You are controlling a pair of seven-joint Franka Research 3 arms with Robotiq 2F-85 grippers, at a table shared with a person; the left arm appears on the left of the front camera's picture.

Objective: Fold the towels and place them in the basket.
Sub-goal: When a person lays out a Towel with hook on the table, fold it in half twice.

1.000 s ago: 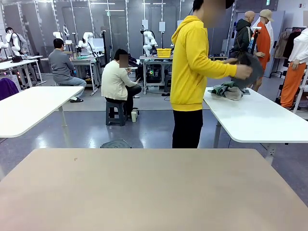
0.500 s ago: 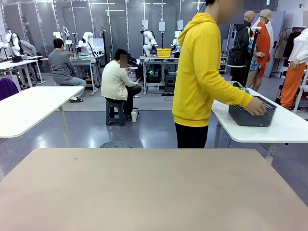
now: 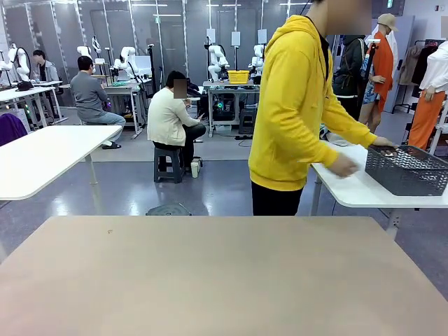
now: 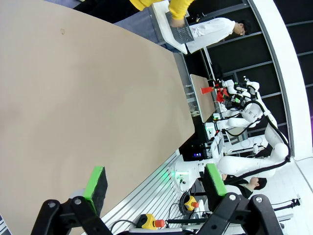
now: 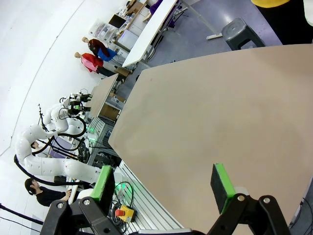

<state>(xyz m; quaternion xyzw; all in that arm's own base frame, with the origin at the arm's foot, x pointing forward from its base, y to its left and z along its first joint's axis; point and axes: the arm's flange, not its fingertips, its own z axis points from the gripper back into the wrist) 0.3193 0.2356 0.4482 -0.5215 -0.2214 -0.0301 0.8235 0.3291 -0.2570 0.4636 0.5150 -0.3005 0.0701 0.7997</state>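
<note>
basket (image 3: 407, 176) stands on a white table (image 3: 350, 189) off to the right, well apart from the tan table (image 3: 224, 273) in front of the robot. person (image 3: 294, 105) in a yellow hoodie leans toward it, one hand (image 3: 384, 143) at its rim, other hand (image 3: 343, 166) just beside it over the white table. left gripper (image 4: 155, 181) hangs over the tan table, fingers apart, nothing between them. right gripper (image 5: 163, 187) likewise: spread wide, gripping nothing.
</note>
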